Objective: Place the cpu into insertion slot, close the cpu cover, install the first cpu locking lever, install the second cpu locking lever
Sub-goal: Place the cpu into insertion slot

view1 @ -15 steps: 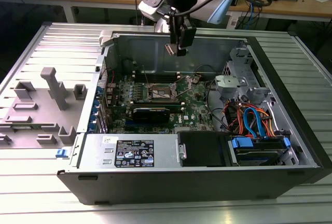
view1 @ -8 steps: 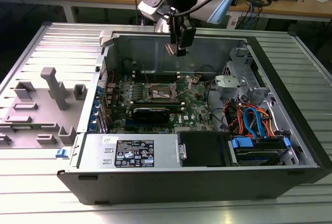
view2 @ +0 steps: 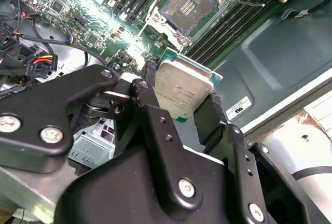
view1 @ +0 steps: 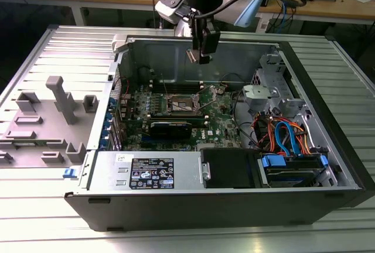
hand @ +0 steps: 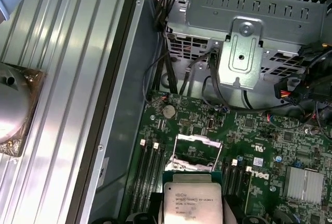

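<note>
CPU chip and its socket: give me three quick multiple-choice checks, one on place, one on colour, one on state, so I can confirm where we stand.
1. Where is the chip? A seated in the socket; B gripped in the claw above the board; C lying flat on the board.
2. What colour is the chip's top? A silver-grey; B black; C blue.
3. What state is the socket in? A holding a chip; B covered by a fan; C open and empty.
Answers: 1 B, in the second wrist view the claw clamps its edges above the board. 2 A, its metal lid is silver-grey in both wrist views. 3 C, bare contacts show inside the rim.
</note>
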